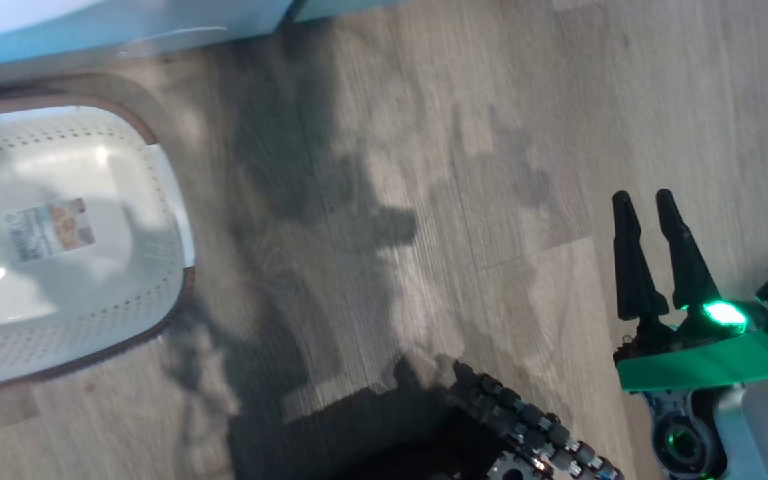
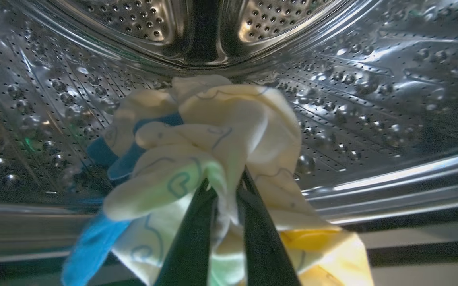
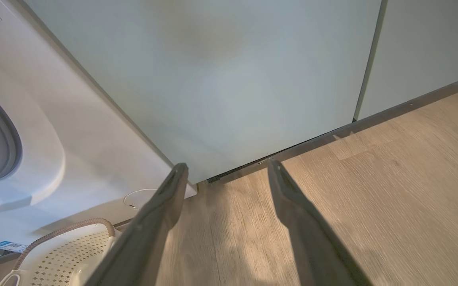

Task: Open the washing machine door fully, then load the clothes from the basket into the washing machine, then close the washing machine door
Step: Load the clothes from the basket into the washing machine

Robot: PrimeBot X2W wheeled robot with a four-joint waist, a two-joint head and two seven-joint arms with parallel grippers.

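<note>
In the left wrist view my left gripper point(image 2: 227, 180) is shut on the clothes point(image 2: 221, 131), a bunch of pale yellow fabric with blue trim. The bunch hangs inside the steel drum point(image 2: 372, 99) of the washing machine point(image 3: 74, 151). The basket point(image 1: 157, 193) sits on the floor at the left of the head view with nothing in it, its label sticker point(image 1: 51, 230) showing on the bottom. My right gripper point(image 1: 647, 200) stands open over bare floor, well to the right of the basket point(image 3: 74, 246). The washing machine door is out of view.
Pale green cabinets point(image 3: 233, 79) stand to the right of the machine, down to the wooden floor point(image 3: 372, 198). The machine's grey door seal point(image 3: 8, 139), round service flap point(image 3: 139, 198) and blue label point(image 3: 8, 245) show. My dark base with its cable chain point(image 1: 531, 427) lies at the bottom.
</note>
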